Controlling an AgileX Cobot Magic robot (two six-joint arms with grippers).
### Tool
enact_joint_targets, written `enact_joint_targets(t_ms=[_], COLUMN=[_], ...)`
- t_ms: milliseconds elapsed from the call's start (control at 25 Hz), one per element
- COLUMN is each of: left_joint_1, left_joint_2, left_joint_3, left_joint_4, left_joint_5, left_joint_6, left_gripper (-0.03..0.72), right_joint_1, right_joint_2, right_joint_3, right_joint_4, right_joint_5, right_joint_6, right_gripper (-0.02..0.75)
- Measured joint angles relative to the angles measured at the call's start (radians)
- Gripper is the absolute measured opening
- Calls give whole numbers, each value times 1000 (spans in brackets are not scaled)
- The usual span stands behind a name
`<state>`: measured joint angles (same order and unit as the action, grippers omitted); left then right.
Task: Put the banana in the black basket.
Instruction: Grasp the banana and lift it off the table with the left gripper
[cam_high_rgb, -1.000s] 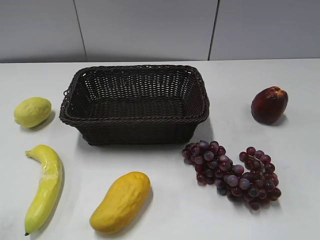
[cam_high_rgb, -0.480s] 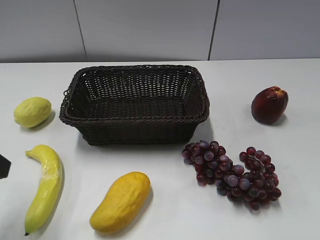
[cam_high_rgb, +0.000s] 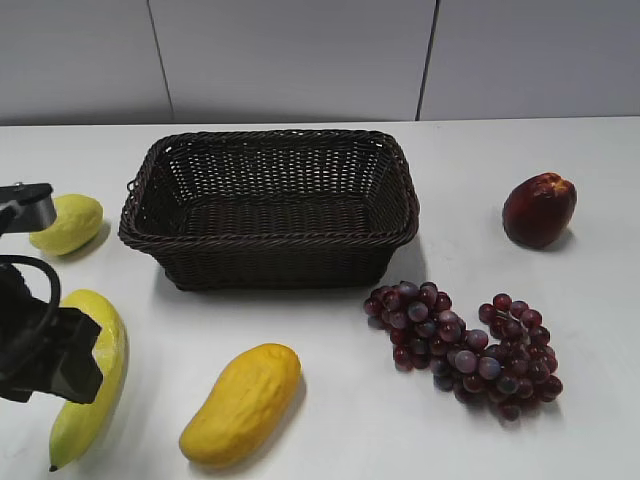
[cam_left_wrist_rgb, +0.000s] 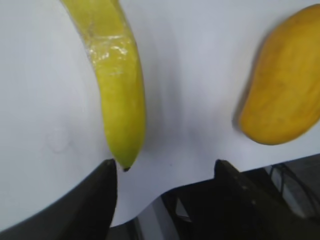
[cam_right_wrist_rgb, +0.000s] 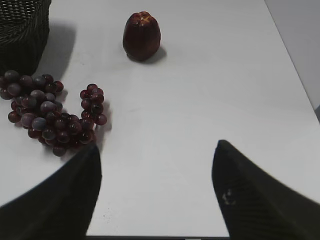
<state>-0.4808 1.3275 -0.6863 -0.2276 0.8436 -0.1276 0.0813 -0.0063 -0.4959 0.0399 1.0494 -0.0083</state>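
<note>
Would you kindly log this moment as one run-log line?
left gripper: open, above banana tip | right gripper: open, idle | black basket: empty | banana: on table

The left arm fills the lower left of the exterior view, its claw (cam_left_wrist_rgb: 162, 182) spread wide; the right claw (cam_right_wrist_rgb: 155, 187) gapes too.

white table (cam_high_rgb: 560, 420), basket (cam_high_rgb: 270, 205), banana (cam_high_rgb: 100, 345), mango (cam_high_rgb: 242, 403), grapes (cam_high_rgb: 460, 345)

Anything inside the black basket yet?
The black basket shows only bare weave inside. Its near wall hides a strip of floor. The banana lies on the table, partly behind the left gripper.
</note>
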Motion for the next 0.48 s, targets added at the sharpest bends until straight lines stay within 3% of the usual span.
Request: enact_joint_targets(t_ms=[160,480], left_joint_1=[-22,-23], left_joint_2=[94,269], left_joint_3=[-64,-140], left_joint_4=[137,166], left_joint_5=[31,-36], left_joint_6=[-117,-148], left_gripper=[596,595], right_joint_1=[0,0], right_joint_2=[0,0], right_joint_3=[0,0], right_joint_4=[0,0], right_joint_5=[0,0], right_joint_6=[-1,-1], right_gripper=[555,555])
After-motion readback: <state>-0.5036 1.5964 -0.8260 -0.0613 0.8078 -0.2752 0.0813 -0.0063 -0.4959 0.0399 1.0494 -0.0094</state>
